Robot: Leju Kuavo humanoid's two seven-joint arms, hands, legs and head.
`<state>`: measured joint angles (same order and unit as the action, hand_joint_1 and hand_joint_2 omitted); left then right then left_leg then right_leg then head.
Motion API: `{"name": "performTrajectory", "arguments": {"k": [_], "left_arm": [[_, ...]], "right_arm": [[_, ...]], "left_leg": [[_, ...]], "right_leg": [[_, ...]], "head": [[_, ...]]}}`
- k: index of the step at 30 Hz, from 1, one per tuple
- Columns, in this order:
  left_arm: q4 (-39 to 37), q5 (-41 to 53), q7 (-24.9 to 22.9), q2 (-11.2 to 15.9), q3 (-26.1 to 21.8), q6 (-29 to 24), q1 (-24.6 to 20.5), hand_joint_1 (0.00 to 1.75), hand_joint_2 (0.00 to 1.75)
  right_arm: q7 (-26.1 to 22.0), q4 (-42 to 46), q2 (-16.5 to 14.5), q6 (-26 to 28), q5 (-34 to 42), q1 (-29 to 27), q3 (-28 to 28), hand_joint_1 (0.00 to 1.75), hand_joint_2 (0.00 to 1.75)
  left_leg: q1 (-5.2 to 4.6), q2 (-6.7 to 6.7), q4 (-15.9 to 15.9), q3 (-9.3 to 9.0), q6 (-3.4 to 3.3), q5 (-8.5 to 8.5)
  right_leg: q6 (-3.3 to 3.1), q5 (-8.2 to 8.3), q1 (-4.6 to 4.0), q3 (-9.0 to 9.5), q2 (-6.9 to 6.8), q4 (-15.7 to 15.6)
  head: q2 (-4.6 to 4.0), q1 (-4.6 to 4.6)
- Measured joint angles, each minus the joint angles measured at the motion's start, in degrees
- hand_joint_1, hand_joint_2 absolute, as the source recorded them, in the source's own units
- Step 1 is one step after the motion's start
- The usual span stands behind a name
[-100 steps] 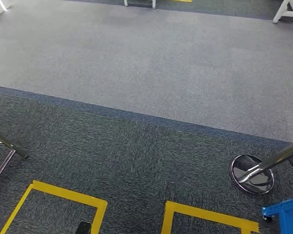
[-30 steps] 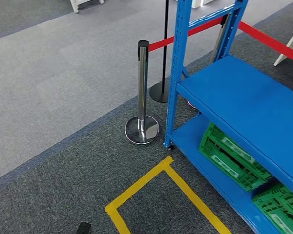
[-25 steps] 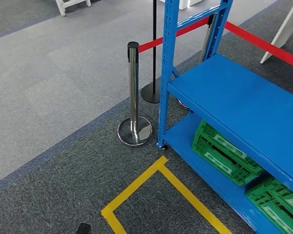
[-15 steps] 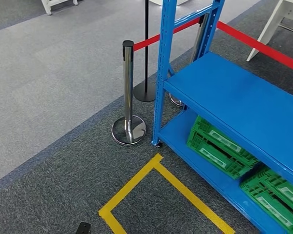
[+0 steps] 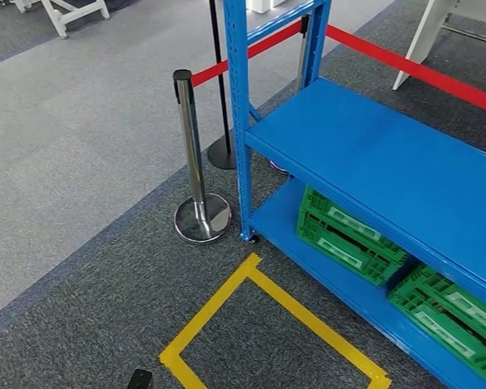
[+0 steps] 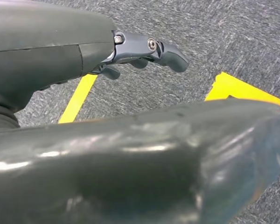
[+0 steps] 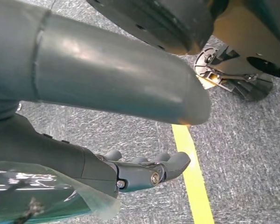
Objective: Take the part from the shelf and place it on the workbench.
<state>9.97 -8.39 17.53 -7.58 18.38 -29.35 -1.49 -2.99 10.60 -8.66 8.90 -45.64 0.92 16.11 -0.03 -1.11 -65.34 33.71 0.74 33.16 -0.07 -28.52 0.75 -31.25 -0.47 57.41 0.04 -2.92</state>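
A blue metal shelf [image 5: 381, 162] stands at the right in the head view, and its middle deck is bare. On its bottom deck lie two stacks of two green crates, one [image 5: 344, 235] near the corner post and another [image 5: 454, 312] further right. I cannot make out a part on the shelf. My left hand [image 6: 142, 49] hangs over the dark carpet with its fingers stretched out and nothing in them. My right hand [image 7: 142, 170] hangs the same way, fingers out, holding nothing.
A chrome stanchion [image 5: 191, 154] with a round base stands just left of the shelf's corner post, and a red belt [image 5: 411, 69] runs behind the shelf. A yellow tape square [image 5: 289, 304] marks the carpet before the shelf. White frame legs [image 5: 424, 32] stand at the far right.
The camera has turned right: bare carpet and tape gave way to the shelf. Over the last second the shelf and stanchion slid left in the picture, showing more of the decks.
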Motion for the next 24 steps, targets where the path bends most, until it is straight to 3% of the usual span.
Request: {"name": "performTrajectory", "arguments": {"k": [2, 3, 4, 7, 9, 11, 13, 15, 17, 18, 19, 20, 22, 24], "left_arm": [[0.0, 0.0, 0.0, 0.01, 0.0, 0.0, 0.09, 0.0, 0.0], [0.0, 0.0, 0.0, 0.02, 0.0, 0.0, 0.15, 0.0, 0.0], [0.0, 0.0, 0.0, 0.02, 0.0, 0.0, 0.19, 0.0, 0.0], [0.0, 0.0, 0.0, 0.03, 0.0, 0.0, 0.17, 0.0, 0.0], [0.0, 0.0, 0.0, 0.05, 0.0, 0.0, 0.06, 0.0, 0.0], [0.0, -0.01, 0.0, 0.07, -0.01, 0.0, 0.07, 0.0, 0.0], [0.0, -0.01, 0.0, 0.04, -0.01, 0.0, 0.1, 0.0, 0.0], [0.0, 0.0, 0.0, -0.01, 0.0, 0.0, 0.05, 0.0, 0.0], [0.0, 0.0, 0.0, -0.01, 0.0, 0.0, 0.09, 0.0, 0.0], [0.0, 0.0, 0.0, -0.01, -0.01, 0.0, 0.13, 0.0, 0.0], [0.0, 0.0, 0.0, -0.02, -0.01, 0.0, 0.14, 0.0, 0.0], [0.0, 0.0, 0.0, -0.04, -0.01, 0.01, 0.13, 0.0, 0.0], [0.0, 0.0, 0.0, -0.07, -0.01, 0.02, 0.08, 0.0, 0.0], [0.0, 0.0, 0.0, -0.04, -0.01, 0.02, 0.08, 0.0, 0.0]], "right_arm": [[0.0, 0.0, 0.01, 0.0, 0.0, 0.01, 0.0, 0.0, 0.0], [0.0, 0.0, 0.02, 0.0, 0.0, -0.03, 0.0, 0.0, 0.0], [0.0, 0.0, 0.02, 0.0, 0.0, -0.05, 0.0, 0.0, 0.0], [-0.01, 0.0, 0.01, 0.0, 0.0, 0.02, 0.0, 0.0, 0.0], [-0.01, 0.0, 0.01, 0.0, 0.0, 0.04, 0.0, 0.0, 0.0], [-0.01, 0.0, 0.02, -0.03, 0.0, 0.0, 0.0, 0.0, 0.0], [0.0, 0.0, 0.02, -0.06, 0.0, -0.04, 0.0, 0.0, 0.0], [0.0, 0.0, 0.02, -0.05, 0.0, 0.01, 0.0, 0.0, 0.0], [-0.01, 0.0, 0.02, -0.05, 0.0, -0.02, 0.0, 0.0, 0.0], [-0.01, 0.0, 0.02, -0.06, 0.0, -0.1, 0.0, 0.0, 0.0], [-0.01, 0.0, 0.02, -0.07, 0.0, -0.18, 0.0, 0.0, 0.0], [0.0, 0.0, 0.03, -0.07, 0.0, -0.21, 0.0, 0.0, 0.0], [0.0, 0.0, 0.04, -0.07, 0.0, -0.1, 0.0, 0.0, 0.0], [-0.01, 0.0, 0.04, -0.07, 0.0, 0.06, 0.0, 0.0, 0.0]], "left_leg": [[0.04, 0.3, -7.45, 3.26, 0.13, 3.0], [0.04, 0.33, -9.15, 4.04, 0.07, 3.13], [0.03, 0.35, -8.25, 3.65, -0.08, 1.96], [-0.09, 0.89, 2.96, -1.44, -0.94, -3.93], [-0.26, 1.25, 7.21, -3.15, -1.27, -4.95], [-0.33, 1.24, 7.85, -3.11, -1.54, -4.96], [-0.17, 1.09, 8.47, -3.12, -2.12, -5.48], [0.0, 0.88, 8.87, -3.03, -2.54, -5.84], [-0.02, 0.64, 8.86, -2.82, -2.64, -5.9], [-0.02, 0.53, 8.84, -2.78, -2.64, -5.91], [0.0, 0.47, 8.8, -2.78, -2.64, -5.91], [0.05, 0.45, 8.72, -2.81, -2.59, -5.88], [0.05, 0.45, 8.4, -2.84, -2.25, -5.7], [-0.14, 0.45, 7.89, -2.62, -1.66, -5.5]], "right_leg": [[-0.23, 0.04, -0.1, -0.09, 0.31, 0.03], [-0.27, 0.05, -0.16, -0.11, 0.49, 0.06], [-0.28, 0.05, -0.2, -0.08, 0.7, 0.08], [-0.18, 0.03, -0.33, 0.04, 1.28, 0.18], [0.22, 0.14, -0.46, -0.26, 1.45, 0.27], [0.9, 0.39, -0.46, -0.52, 1.5, 0.15], [1.5, -0.56, -0.33, -1.26, 1.32, 1.19], [1.95, -3.85, -0.21, -3.8, 1.08, 6.44], [2.38, -7.38, -0.14, -7.34, 1.0, 14.39], [2.56, -7.99, -0.09, -8.36, 0.97, 16.84], [2.69, -7.36, -0.05, -8.24, 0.91, 16.9], [2.77, -5.72, 0.02, -6.89, 0.81, 14.47], [2.88, -2.11, 0.13, -2.48, 0.43, 6.14], [2.41, -0.94, 0.11, 0.34, 0.26, 0.91]], "head": [[0.0, 0.02], [0.0, 0.02], [0.0, 0.02], [0.0, 0.02], [0.0, 0.05], [0.0, 0.08], [0.0, 0.16], [0.0, 0.33], [0.0, 0.39], [0.0, 0.38], [0.0, 0.38], [0.0, 0.38], [0.0, 0.4], [0.0, 0.38]]}}
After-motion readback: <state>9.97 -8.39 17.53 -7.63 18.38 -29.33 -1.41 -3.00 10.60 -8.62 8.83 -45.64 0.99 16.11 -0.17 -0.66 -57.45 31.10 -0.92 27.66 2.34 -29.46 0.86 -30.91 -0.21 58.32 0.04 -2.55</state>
